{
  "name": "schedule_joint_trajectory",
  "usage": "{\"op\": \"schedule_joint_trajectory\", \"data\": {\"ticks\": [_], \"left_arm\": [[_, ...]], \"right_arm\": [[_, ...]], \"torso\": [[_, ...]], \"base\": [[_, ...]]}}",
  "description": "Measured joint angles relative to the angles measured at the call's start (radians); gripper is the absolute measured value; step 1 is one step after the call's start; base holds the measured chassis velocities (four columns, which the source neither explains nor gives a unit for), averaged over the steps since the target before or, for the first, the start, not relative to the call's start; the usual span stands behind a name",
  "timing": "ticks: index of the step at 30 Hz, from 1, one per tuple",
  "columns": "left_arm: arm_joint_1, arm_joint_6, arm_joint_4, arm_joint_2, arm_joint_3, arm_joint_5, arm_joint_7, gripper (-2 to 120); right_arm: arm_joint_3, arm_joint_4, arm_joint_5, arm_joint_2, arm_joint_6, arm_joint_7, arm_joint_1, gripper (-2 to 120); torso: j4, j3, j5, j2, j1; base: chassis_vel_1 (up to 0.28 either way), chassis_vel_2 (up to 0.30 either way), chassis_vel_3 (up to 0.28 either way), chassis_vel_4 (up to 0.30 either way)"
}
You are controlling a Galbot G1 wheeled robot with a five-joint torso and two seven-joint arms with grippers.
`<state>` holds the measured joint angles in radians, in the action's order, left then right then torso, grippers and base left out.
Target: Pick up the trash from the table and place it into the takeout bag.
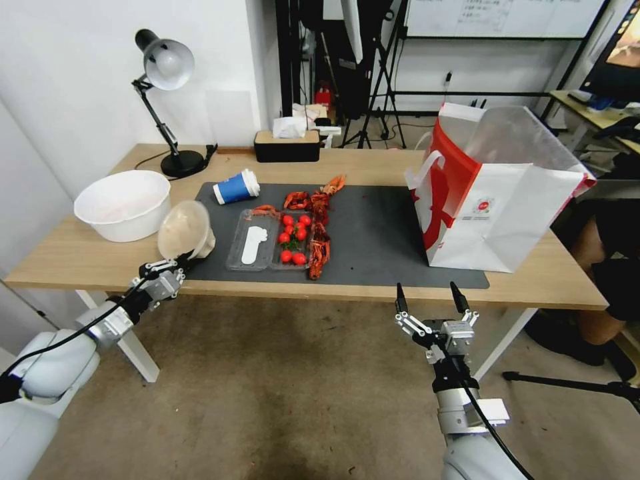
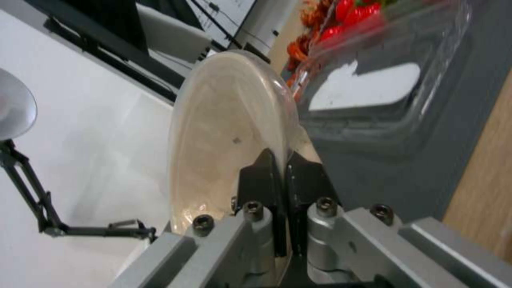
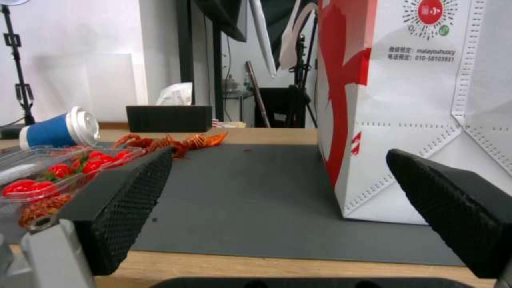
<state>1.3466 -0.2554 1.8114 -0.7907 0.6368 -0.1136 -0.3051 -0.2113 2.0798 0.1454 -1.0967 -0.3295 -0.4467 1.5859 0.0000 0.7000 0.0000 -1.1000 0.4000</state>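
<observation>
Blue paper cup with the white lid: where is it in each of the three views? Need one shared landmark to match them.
Head view: blue paper cup lies on its side at the dark grey mat's far left corner.
Left wrist view: not in it.
Right wrist view: cup is behind the clear tray of tomatoes.
Shared landmark: that tray, also in the left wrist view.

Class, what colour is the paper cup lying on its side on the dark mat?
The paper cup is blue with a white lid, clearest in the head view.
</observation>
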Motion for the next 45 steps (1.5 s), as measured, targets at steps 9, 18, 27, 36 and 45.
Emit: {"op": "schedule_joint_trajectory", "data": {"ticks": [9,18,27,36,45], "left_arm": [[-0.004,-0.013,0.082,0.027,-0.018,0.059,0.0,0],[-0.202,0.012,0.185,0.151,-0.232,0.433,0.03,0],[-0.658,0.014,0.15,0.206,-0.616,0.769,0.032,0],[-1.002,0.022,0.064,0.13,-0.906,0.906,0.009,0],[-1.273,0.036,-0.093,-0.08,-1.14,0.975,0.009,0]], "right_arm": [[-0.003,0.004,-0.005,-0.006,-0.001,0.0,0.005,100],[-0.006,0.018,-0.019,-0.015,0.0,-0.003,0.015,100],[-0.024,0.023,-0.022,-0.013,0.008,-0.008,0.018,100],[-0.027,0.017,-0.022,0.0,0.028,-0.016,-0.014,100],[-0.028,0.002,-0.012,0.019,0.034,-0.021,-0.042,100]], "torso": [[0.0002,0.0,0.0,0.0,0.0],[0.0001,0.0,0.0,0.0,0.0],[0.0001,0.0,0.0,0.0,0.0],[0.0002,0.0,0.0003,0.0,0.0],[0.0003,0.0,0.0002,0.0,0.0]], "base": [[0.0,0.0,0.0,0.0],[0.0,0.0,0.0,0.0],[0.0,0.0,0.0,0.0],[0.0,0.0,0.0,0.0],[0.0,0.0,0.0,0.0]]}}
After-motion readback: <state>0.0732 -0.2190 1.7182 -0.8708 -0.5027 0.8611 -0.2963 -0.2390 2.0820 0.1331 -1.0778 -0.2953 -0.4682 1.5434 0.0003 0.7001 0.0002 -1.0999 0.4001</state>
